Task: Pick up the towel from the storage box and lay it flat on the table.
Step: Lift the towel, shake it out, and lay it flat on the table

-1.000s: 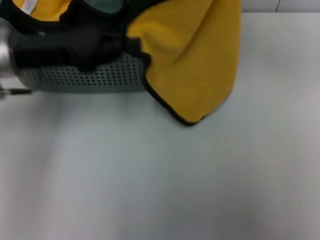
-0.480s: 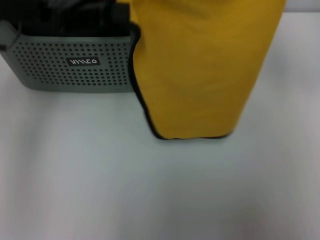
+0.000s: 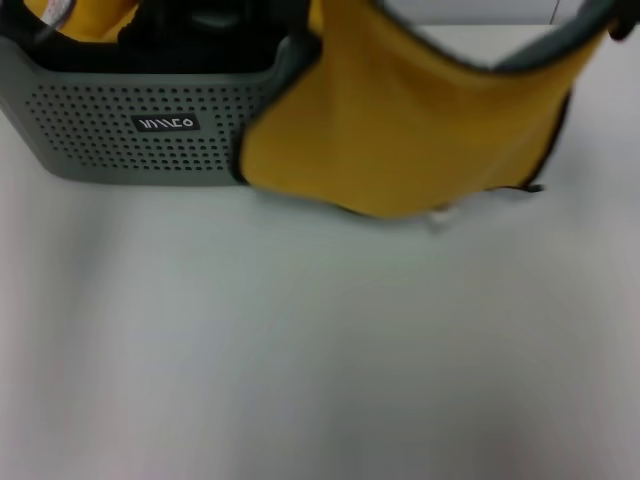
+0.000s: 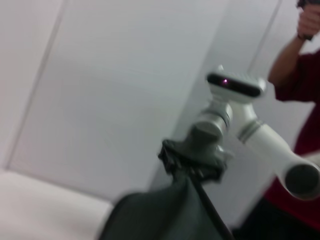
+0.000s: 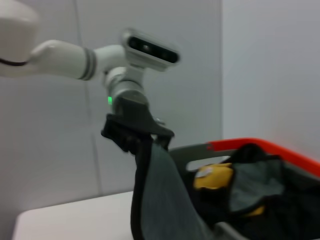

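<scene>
The towel (image 3: pixel 400 140) is now held spread wide beside the storage box (image 3: pixel 130 120), where half a second ago it was hung as a tall narrow drop reaching lower toward the worktop (image 3: pixel 300 350); its upper edge is sagged between two raised corners, and its lower hem is lifted clear of the worktop; a small white tag is glimpsed just under that hem. In the right wrist view the left gripper (image 5: pixel 131 137) is seen clamped on one top corner of the cloth; in the left wrist view the right gripper (image 4: pixel 192 167) is seen pinched on the other corner. The near edge of the towel is overlapped with the box's corner; other yellow and black fabric (image 3: pixel 215 35) is left inside the box. The cloth is judged to be out of the box and opened up; what remains is thought to be lowering it onto the worktop, away from the box, without folding the hem under.
</scene>
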